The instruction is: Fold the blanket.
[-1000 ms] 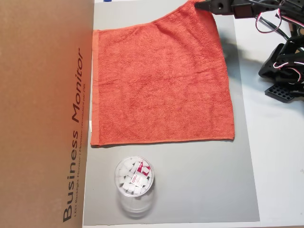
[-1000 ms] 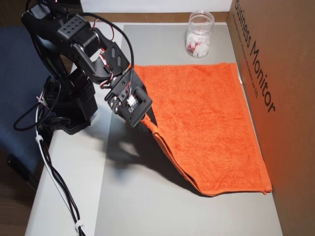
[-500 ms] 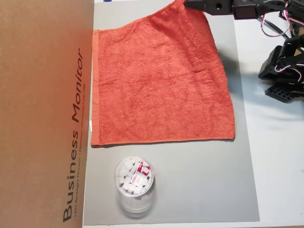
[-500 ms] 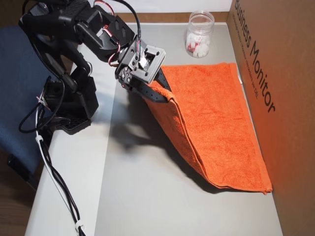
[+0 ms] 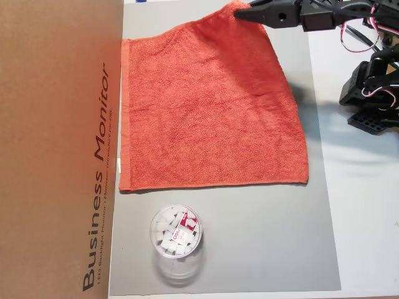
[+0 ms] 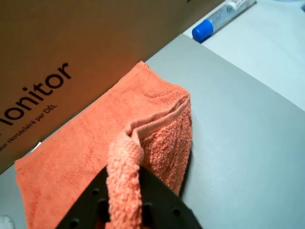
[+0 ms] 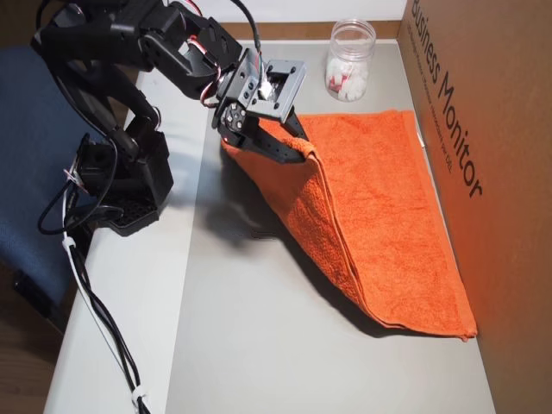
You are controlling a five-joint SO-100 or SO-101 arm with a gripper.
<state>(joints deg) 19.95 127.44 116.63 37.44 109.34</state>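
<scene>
1. Since the earlier frame, my gripper had carried the blanket corner farther toward the cardboard box.
2. Its fingers were clamped on that corner, lifted off the grey mat.
3. I saw the remaining cloth lying flat, beside the plastic jar.

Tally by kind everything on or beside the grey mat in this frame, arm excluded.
Blanket, orange-red, one corner lifted by the gripper: 1
Clear jar of white pieces: 1
Cardboard box: 1
Blue-capped marker: 1
Total: 4
</scene>
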